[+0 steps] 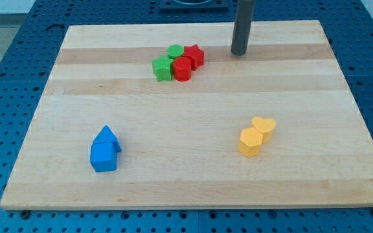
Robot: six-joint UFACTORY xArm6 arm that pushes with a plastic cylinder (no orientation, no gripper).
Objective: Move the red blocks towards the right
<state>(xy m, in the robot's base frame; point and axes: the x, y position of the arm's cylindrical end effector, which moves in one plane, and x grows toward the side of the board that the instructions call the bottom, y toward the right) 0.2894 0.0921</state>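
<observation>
Two red blocks sit near the view's top, left of centre: a red star (194, 55) and a red cylinder-like block (182, 68), touching each other. Two green blocks touch them on the left: a round one (175, 51) and a green star-shaped one (163, 68). My tip (239, 53) is the lower end of a dark rod that comes down from the view's top. It rests on the board to the right of the red star, a short gap away, touching no block.
Two blue blocks (105, 150) lie together at the view's lower left. Two yellow blocks (256, 135) lie together at the lower right. The wooden board (193, 175) lies on a blue perforated table (5, 77).
</observation>
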